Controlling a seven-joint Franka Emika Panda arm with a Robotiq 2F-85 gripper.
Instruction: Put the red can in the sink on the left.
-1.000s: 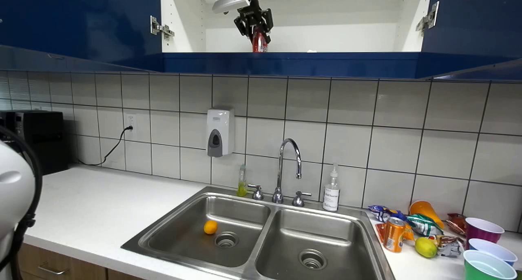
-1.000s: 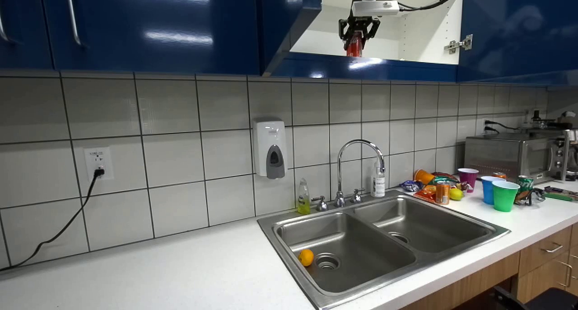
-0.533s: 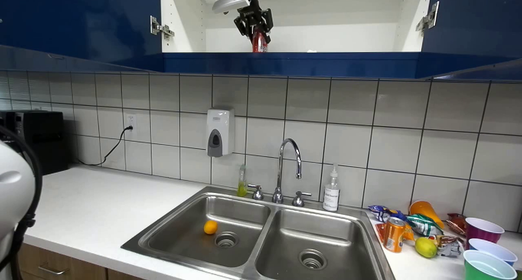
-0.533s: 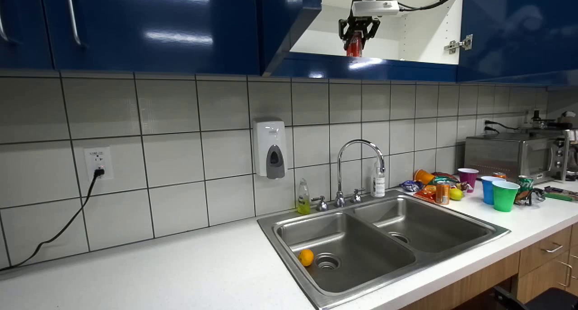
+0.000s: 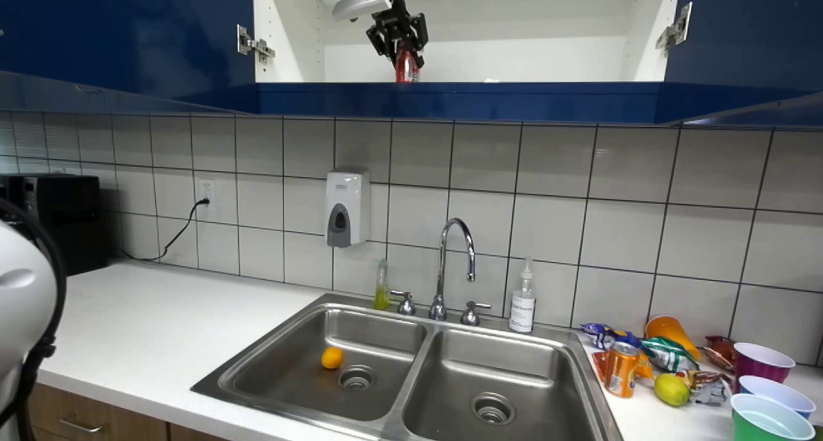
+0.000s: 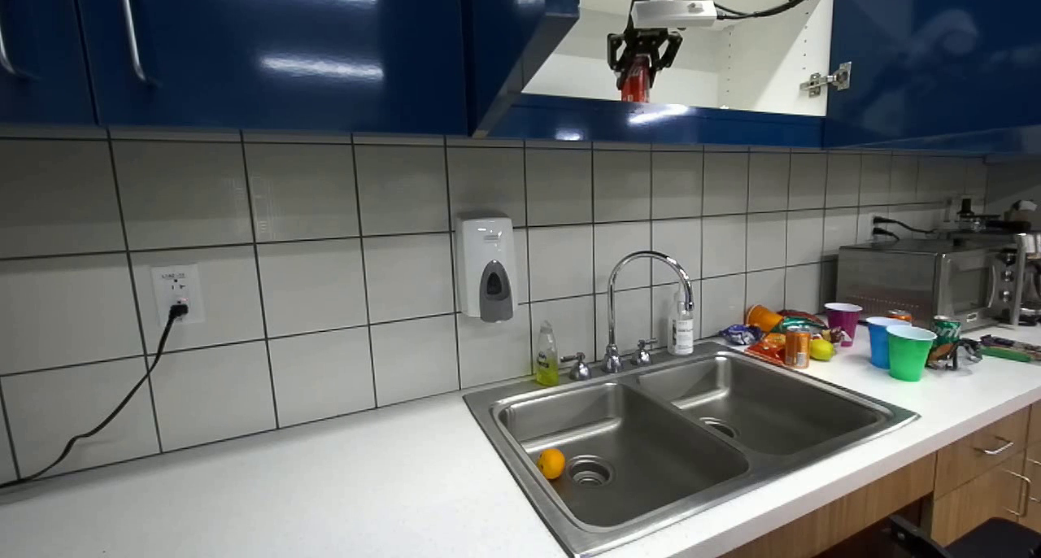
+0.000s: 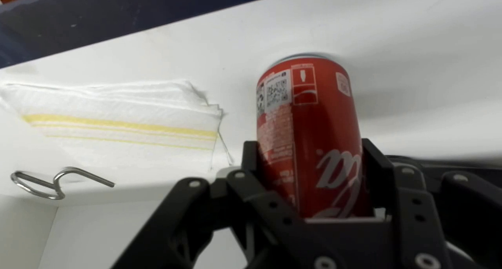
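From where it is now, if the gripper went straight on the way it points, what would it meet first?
The gripper holds the red can and points down, so the can's lower end would probably meet the white cabinet floor first. Whether they touch now, I cannot tell.

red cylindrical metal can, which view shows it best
Wrist view: the red cylindrical can is large, lettering showing. Both exterior views show it small, partly hidden by the black claw and blue cabinet ledge.
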